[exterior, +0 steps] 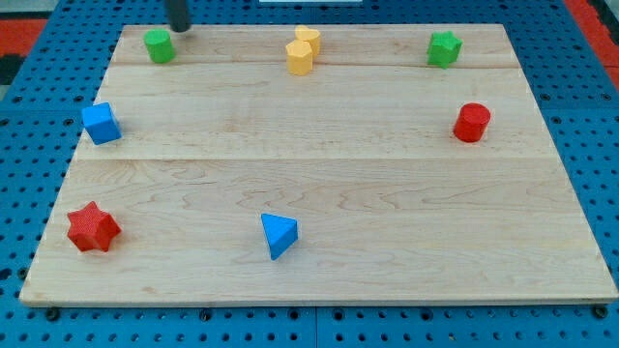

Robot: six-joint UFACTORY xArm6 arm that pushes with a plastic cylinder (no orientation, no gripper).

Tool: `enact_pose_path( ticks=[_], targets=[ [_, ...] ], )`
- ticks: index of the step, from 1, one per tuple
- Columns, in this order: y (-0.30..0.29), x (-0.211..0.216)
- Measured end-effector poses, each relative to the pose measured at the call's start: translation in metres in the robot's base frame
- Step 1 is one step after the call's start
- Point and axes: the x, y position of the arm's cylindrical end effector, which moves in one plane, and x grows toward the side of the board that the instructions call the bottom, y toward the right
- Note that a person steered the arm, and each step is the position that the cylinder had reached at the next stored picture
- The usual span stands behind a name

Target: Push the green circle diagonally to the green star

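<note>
Looking at the tabletop, you are seeing my tip sitting just up-right of the green circle; the green star is lying far to the tip's right.

A pale wooden board rests on blue pegboard.

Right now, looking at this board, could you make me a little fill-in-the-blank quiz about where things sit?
1. My tip stands just to the upper right of the green ____.
2. The green star lies near the view's top ____ corner.
3. The two ____ blocks touch each other.
4. The red star lies left of the blue ____.

Missing words: circle; right; yellow; triangle
</note>
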Motion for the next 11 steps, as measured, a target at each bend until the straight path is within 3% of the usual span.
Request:
enact_pose_path(
  ticks=[1,2,3,4,5,7,8,10,11],
  targets=[
    [-0.01,0.02],
    [0.059,0.058],
    [0.077,0.07],
    [0.058,0.015],
    [0.012,0.013],
    [0.009,0.104],
    [0.047,0.134],
    [0.235,0.14],
    [0.283,0.128]
  ],
)
